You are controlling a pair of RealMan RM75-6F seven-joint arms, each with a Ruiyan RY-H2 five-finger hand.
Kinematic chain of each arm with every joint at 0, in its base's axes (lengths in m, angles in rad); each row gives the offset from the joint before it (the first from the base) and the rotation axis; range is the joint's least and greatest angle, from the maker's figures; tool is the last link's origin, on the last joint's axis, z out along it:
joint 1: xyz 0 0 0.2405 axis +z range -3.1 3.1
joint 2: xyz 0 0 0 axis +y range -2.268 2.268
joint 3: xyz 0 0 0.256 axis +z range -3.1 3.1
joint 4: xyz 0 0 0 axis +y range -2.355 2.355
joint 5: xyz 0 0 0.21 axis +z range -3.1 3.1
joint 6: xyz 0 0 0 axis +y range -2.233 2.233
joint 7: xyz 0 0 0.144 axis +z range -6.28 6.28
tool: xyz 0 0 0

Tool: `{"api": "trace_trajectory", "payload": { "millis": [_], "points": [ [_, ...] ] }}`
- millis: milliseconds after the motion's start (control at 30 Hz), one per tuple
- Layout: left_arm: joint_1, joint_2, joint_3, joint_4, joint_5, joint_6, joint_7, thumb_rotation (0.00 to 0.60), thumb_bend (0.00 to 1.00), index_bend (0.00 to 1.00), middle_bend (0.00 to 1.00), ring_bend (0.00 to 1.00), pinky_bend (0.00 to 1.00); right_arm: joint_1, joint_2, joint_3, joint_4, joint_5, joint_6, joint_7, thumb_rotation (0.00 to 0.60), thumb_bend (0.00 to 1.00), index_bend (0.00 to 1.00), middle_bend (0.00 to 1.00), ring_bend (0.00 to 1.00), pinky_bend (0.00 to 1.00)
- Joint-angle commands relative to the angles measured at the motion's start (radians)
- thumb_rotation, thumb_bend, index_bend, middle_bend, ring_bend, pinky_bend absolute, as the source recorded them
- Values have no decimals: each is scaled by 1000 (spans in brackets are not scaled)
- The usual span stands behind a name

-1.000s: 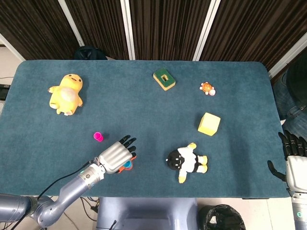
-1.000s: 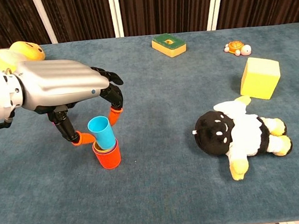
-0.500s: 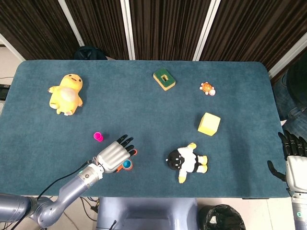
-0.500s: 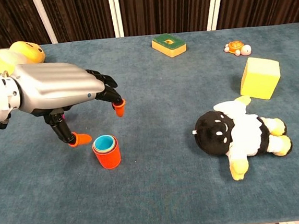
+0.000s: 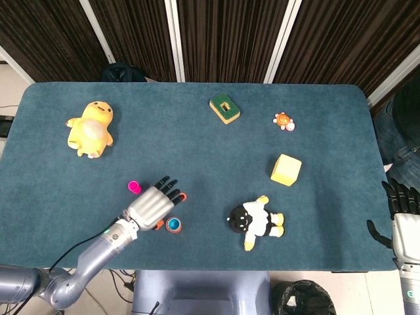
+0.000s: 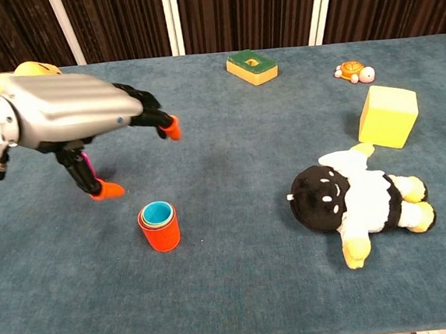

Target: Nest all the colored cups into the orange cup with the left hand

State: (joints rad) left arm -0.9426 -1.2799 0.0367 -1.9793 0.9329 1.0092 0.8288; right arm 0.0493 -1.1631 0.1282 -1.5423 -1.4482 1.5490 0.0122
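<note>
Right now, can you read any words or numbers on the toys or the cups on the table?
None can be read.
green block: a small yellow mark on top, too small to tell if it is a letter.
yellow cube: plain faces, no text.
orange cup: no label showing.
pink cup: too small to tell.

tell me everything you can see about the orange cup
The small orange plastic cup stands upright on the blue felt table near its front edge, with its mouth up. A light blue cup sits nested inside it, the rim poking just above, with a thin yellowish rim showing between the two. Nothing grips it: the left robot hand hovers apart, up and to the left, with its fingers spread.
</note>
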Motion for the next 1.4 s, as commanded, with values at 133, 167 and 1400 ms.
{"api": "trace_trajectory", "payload": {
  "millis": [133,167,1400],
  "points": [
    [74,41,28,72,-7,45,-94,600,225,210,181,0,73,-1,0,-1,-3,-1,1,-1,600,373,72,45,69,36],
    [86,41,30,98,-2,51,-113,600,225,211,181,0,75,0,0,-2,-4,-2,-1,-2,600,374,72,45,69,36],
    [139,-181,-29,530,35,-23,-225,600,280,434,230,21,97,4,-9,-4,2,3,-12,-14,600,373,72,45,69,36]
  ]
}}
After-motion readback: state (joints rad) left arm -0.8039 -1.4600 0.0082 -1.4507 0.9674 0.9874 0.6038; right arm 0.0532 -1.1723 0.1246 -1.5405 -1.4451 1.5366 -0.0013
